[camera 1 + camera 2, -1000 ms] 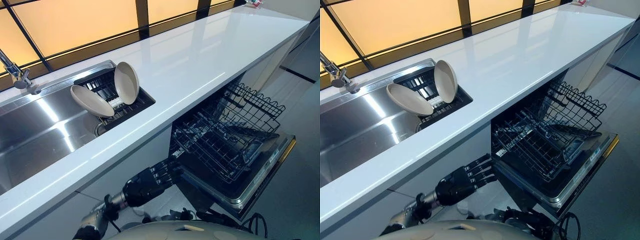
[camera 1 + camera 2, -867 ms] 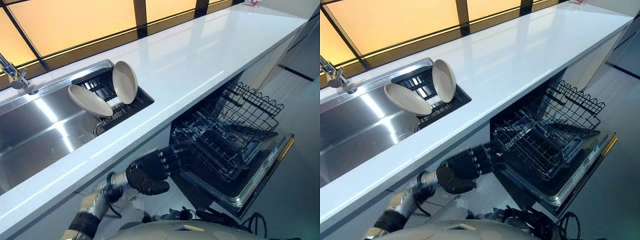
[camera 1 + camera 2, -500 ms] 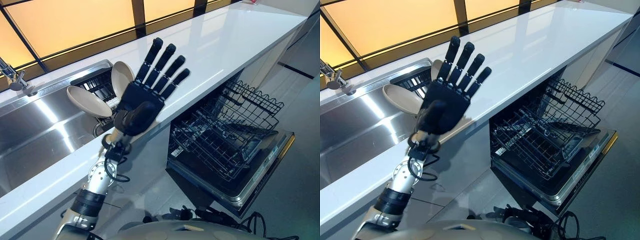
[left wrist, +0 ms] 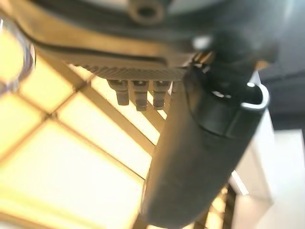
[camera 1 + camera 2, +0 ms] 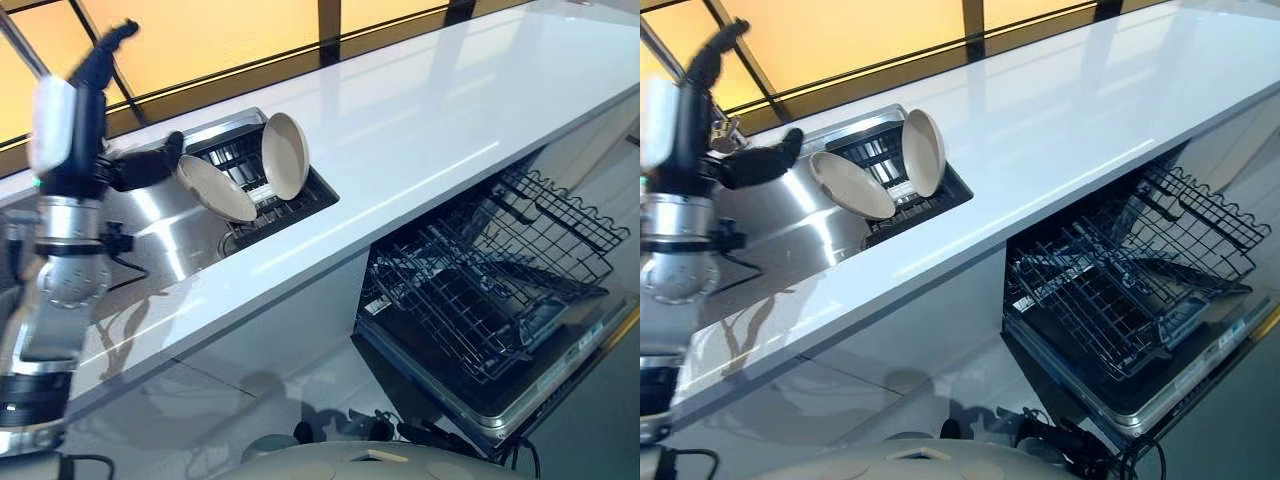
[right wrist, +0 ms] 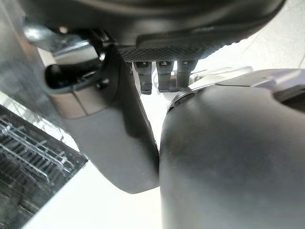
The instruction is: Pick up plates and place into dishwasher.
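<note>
Findings at the sink end of the white counter [image 5: 420, 110]:

1. Both plates stand in the dark dish rack [image 5: 300, 205], which is set into the right end of the steel sink [image 5: 165, 235], hard against the counter's inner edge.
2. The leaning plate [image 5: 215, 188] tilts well over towards the sink's open basin. The upright plate [image 5: 285, 155] stands almost on edge just beside it, on the counter side. Whether their rims touch cannot be told.
3. The left hand [image 5: 85, 115] is held high above the sink's left part, at the end of an upright forearm. It is wide open and holds nothing: one of its fingers [image 5: 112, 35] points straight up and the thumb [image 5: 150, 165] juts out sideways towards the leaning plate, its tip near that plate's rim.
4. The right hand [image 6: 114, 136] shows from its own wrist camera, down beside the dishwasher. It is open.
5. The dishwasher [image 5: 560, 370] sits under the counter's front edge, towards its right end, with its door folded down flat. The wire lower rack [image 5: 480, 290] is drawn out over the door.
6. Amber window panes [image 5: 230, 35] in dark frames run along the counter's back edge.
</note>
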Controlling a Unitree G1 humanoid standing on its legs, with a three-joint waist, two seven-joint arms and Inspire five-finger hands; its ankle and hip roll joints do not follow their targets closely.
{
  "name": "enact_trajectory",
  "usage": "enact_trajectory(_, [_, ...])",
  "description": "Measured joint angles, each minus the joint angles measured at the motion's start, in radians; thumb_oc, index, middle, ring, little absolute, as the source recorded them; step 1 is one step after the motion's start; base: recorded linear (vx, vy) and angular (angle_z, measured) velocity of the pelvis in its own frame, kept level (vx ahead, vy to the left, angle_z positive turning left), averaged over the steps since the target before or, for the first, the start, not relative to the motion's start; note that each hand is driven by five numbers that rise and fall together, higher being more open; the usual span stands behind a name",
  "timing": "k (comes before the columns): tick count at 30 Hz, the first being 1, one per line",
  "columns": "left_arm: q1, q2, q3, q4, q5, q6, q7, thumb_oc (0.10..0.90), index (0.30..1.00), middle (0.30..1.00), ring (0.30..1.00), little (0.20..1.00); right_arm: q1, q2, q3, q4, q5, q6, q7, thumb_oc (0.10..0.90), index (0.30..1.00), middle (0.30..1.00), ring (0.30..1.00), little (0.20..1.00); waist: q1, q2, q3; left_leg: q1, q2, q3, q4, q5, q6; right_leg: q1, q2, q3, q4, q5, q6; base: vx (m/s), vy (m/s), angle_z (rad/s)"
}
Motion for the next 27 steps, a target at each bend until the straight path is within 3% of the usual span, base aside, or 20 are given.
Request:
enact_trajectory(6, [0.038, 0.221, 0.004, 0.114, 0.235, 0.038, 0.024, 0.800, 0.900, 0.900, 0.900, 0.900, -0.006, -0.004, 0.000, -0.002, -0.002, 0.017, -0.021, 0.800, 0.900, 0.900, 0.900, 0.900, 0.009, 0.014, -0.017, -0.001, -0.001, 0.000, -0.004, 0.001, 0.000, -0.001, 0.000, 0.001, 0.000, 0.000, 0.000, 0.00, 0.000, 0.00])
enact_trajectory(9, [0.077, 0.298, 0.004, 0.167, 0.267, 0.039, 0.018, 0.800, 0.900, 0.900, 0.900, 0.900, -0.007, -0.010, 0.000, -0.010, -0.003, 0.023, -0.027, 0.800, 0.900, 0.900, 0.900, 0.900, 0.007, 0.025, -0.028, -0.002, 0.000, 0.000, -0.004, 0.001, -0.001, -0.002, 0.000, 0.001, 0.000, 0.000, 0.000, 0.00, 0.000, 0.00])
enact_trajectory(17, [0.112, 0.366, -0.033, 0.179, 0.272, 0.061, -0.145, 0.800, 0.900, 0.900, 0.900, 0.900, -0.002, -0.025, 0.001, -0.030, -0.012, 0.057, -0.043, 0.800, 0.900, 0.900, 0.900, 0.900, 0.011, 0.042, -0.046, -0.004, -0.001, -0.006, -0.004, 0.002, -0.003, -0.002, -0.001, -0.005, 0.000, 0.000, 0.000, -0.01, 0.002, 0.02])
enact_trajectory(27, [0.046, 0.409, -0.216, 0.176, 0.363, 0.057, -0.346, 0.800, 0.900, 0.900, 0.900, 0.900, -0.011, -0.035, 0.001, -0.035, -0.042, 0.072, -0.041, 0.800, 0.900, 0.900, 0.900, 0.900, -0.009, 0.048, -0.053, -0.024, -0.001, -0.007, -0.002, 0.013, -0.003, -0.019, 0.001, -0.012, 0.004, 0.002, -0.001, 0.00, 0.004, 0.01])
